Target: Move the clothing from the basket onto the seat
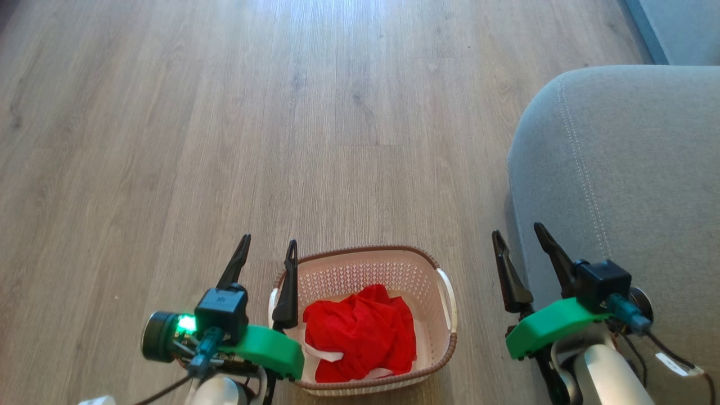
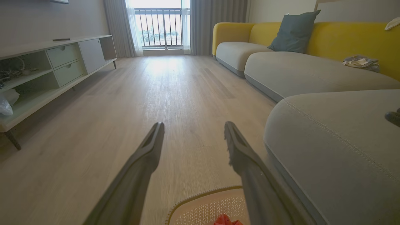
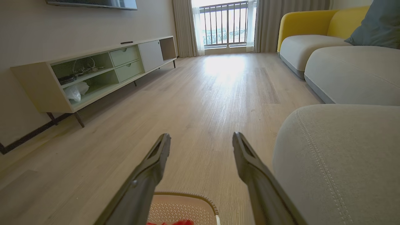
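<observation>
The cream perforated basket [image 1: 427,281] with a brown braided rim stands on the wood floor at the bottom middle of the head view. Crumpled red clothing [image 1: 363,332] with white trim lies inside it. The grey seat [image 1: 624,169] rises to the right of the basket. My left gripper [image 1: 269,247] hovers open over the basket's left rim, holding nothing. My right gripper [image 1: 520,233] hangs open between the basket and the seat's edge, also holding nothing. In the left wrist view the basket [image 2: 203,207] and a bit of red clothing [image 2: 225,220] sit at the bottom edge, the seat [image 2: 337,140] to the right.
A low TV cabinet [image 3: 93,72] lines the wall on the far side of the wood floor [image 1: 281,112]. A yellow-backed sofa [image 2: 297,62] with a blue-grey pillow [image 2: 293,31] runs beyond the seat. A balcony door [image 3: 225,25] is at the far end.
</observation>
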